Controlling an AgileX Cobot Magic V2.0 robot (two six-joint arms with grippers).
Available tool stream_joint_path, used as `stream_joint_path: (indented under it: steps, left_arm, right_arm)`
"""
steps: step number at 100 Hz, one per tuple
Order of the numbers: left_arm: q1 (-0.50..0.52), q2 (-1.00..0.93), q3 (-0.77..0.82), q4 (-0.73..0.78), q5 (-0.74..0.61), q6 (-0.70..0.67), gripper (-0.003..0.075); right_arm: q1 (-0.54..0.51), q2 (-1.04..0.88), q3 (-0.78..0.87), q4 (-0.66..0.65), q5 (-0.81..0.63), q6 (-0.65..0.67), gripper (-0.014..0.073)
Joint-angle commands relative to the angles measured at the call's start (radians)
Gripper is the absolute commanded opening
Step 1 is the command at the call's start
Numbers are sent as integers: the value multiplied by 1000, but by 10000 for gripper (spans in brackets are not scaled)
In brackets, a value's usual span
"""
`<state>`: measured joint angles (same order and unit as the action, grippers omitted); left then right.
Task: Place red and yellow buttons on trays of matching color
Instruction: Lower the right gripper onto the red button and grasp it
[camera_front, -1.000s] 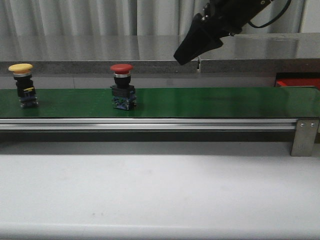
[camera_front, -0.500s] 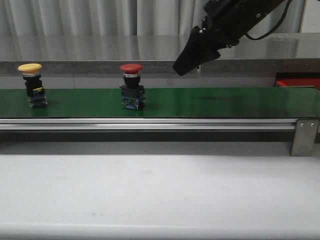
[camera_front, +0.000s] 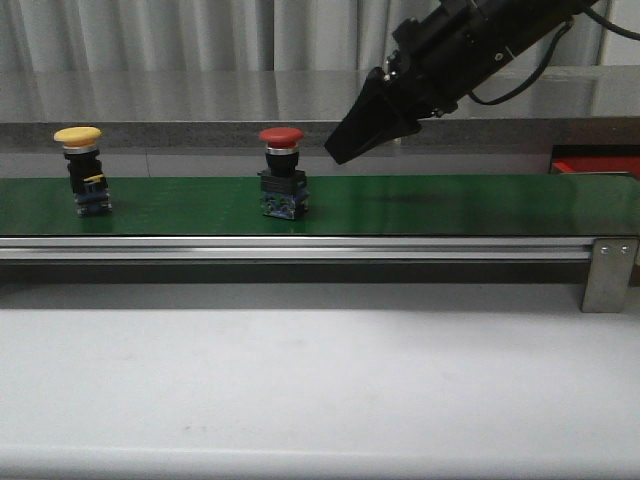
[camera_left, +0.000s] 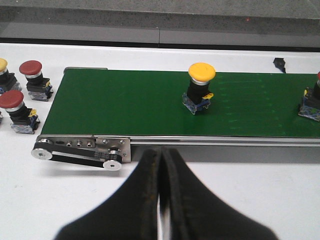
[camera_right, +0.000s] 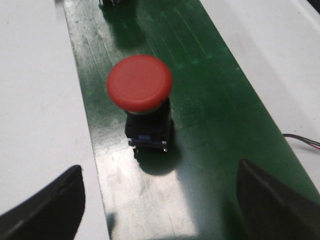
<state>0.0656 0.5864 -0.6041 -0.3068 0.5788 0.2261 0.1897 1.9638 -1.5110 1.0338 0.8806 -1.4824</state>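
From the front, the red button stands upright on the green belt, the yellow button well to its left. The right gripper hangs just right of the red cap; its spread is hard to read here. A sliver of red tray shows far right, mostly cut off.

The left wrist view shows the left gripper pressed closed and empty, near the belt's edge.

In the right wrist view the fingers stand wide apart. The button looks light, rigid and top-heavy; the glossy dome seems slippery, so the dark body under it is the better hold.
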Motion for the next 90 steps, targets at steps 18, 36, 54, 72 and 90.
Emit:
stream_joint_path:
  steps: [18,36,54,72,90]
  left_arm:
    - [-6,-1,-26,-20,-75,-3,-20]
    - [-6,-1,-26,-20,-75,-3,-20]
    - [-6,-1,-26,-20,-75,-3,-20]
    - [-6,-1,-26,-20,-75,-3,-20]
    - [-6,-1,-26,-20,-75,-3,-20]
  right_arm:
    - [-1,-55,-32,66,29,-40,612]
    - [-1,-55,-32,56,30,-51,612]
    - [-2,-55,-32,55,30,-51,612]
    - [-2,-55,-32,48,30,-51,612]
    - [-2,-55,-32,48,30,-51,612]
